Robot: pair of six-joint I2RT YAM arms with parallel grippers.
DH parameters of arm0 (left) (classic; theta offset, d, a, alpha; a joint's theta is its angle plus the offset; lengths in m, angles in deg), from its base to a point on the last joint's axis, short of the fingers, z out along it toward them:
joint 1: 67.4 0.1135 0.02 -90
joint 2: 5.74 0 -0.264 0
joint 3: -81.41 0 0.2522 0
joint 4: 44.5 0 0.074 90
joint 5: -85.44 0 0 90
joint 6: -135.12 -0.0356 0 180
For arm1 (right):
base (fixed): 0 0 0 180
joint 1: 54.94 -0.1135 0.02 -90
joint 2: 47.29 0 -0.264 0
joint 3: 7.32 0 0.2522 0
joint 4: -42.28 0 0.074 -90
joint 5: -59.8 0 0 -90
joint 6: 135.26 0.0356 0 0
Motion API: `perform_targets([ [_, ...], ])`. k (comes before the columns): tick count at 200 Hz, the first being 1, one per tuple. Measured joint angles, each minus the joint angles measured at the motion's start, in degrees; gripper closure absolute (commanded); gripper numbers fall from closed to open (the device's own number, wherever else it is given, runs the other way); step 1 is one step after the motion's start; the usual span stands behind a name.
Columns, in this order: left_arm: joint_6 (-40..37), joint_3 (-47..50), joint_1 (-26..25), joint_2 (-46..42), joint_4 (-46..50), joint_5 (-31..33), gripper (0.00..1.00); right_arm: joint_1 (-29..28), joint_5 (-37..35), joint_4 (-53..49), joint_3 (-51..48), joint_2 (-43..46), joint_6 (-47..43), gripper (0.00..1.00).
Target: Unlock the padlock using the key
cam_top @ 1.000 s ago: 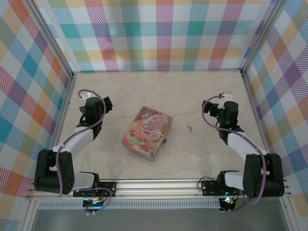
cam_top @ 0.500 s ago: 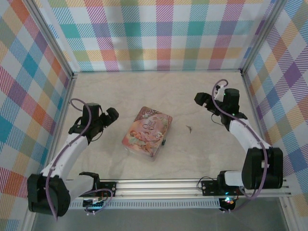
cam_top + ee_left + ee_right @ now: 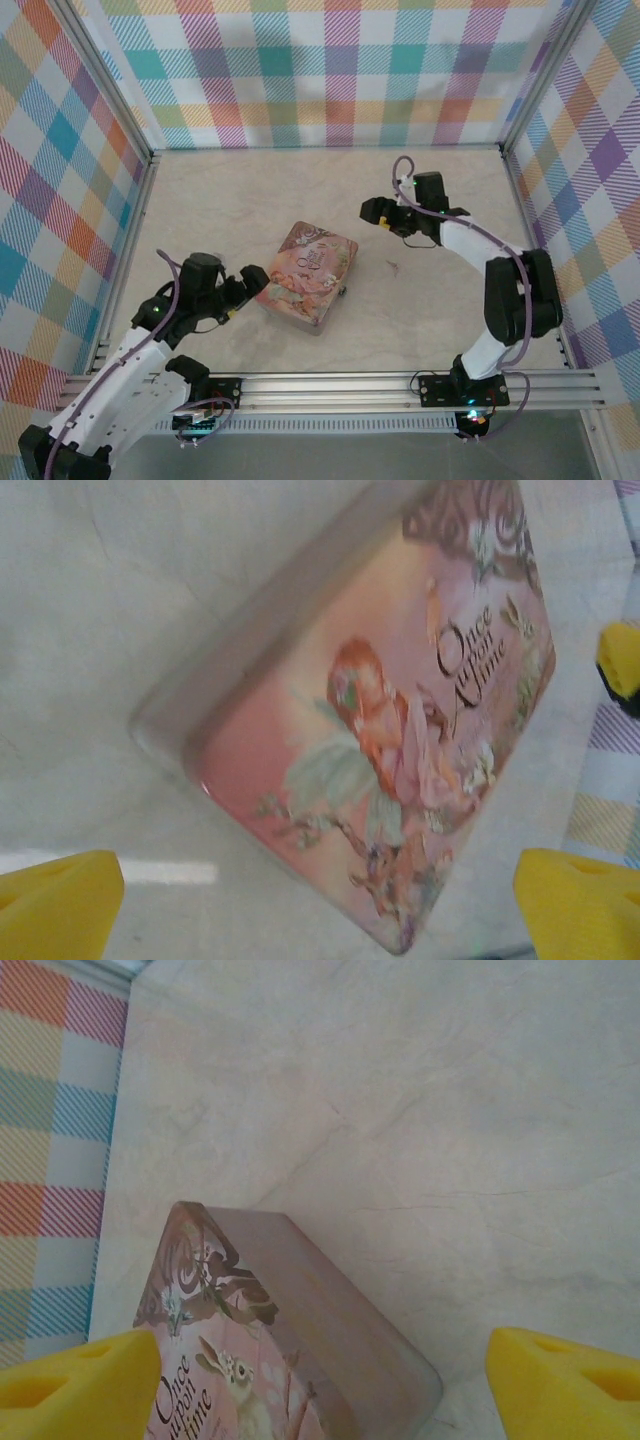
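In the top view, the tiny dark padlock (image 3: 341,292) lies on the table against the right edge of the pink illustrated tin (image 3: 305,277). The small thin key (image 3: 393,266) lies on the table to the right of the tin. My left gripper (image 3: 245,283) is open at the tin's near left corner. In the left wrist view the tin (image 3: 390,730) lies between and beyond the yellow fingertips (image 3: 55,905). My right gripper (image 3: 375,212) is open beyond the tin's far right corner. The right wrist view has the tin's far corner (image 3: 270,1330) ahead of its yellow fingertips (image 3: 565,1380).
Plaid walls (image 3: 340,70) close in the pale tabletop (image 3: 250,190) on three sides. A metal rail (image 3: 330,385) with the arm bases runs along the near edge.
My left gripper has swung nearer and rightwards up to the tin's left corner. My right gripper has moved left and away from the right wall toward the tin's far side. Tin, padlock and key lie as before.
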Motion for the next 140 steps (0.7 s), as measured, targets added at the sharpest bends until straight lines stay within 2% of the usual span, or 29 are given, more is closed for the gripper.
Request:
perform_targets([
  [29, 6.3, 4.8, -6.7, 0.2, -4.8, 0.3, 0.00, -2.4, 0.0, -0.9, 3.1, -4.8, -1.0, 0.18],
  [52, 8.8, 5.3, -9.2, 3.7, -9.9, 1.2, 0.00, -3.8, 0.3, -2.1, 4.7, -7.3, -1.4, 0.21],
  [86, 10.1, 5.2, -9.7, 9.2, -17.0, 2.4, 0.00, -5.5, 2.1, -3.4, 6.4, -9.5, -2.8, 0.24],
  [140, 8.4, 1.4, -9.7, 17.4, -20.3, 5.2, 0.00, -7.1, 4.2, -4.1, 5.2, -9.2, -4.5, 0.29],
])
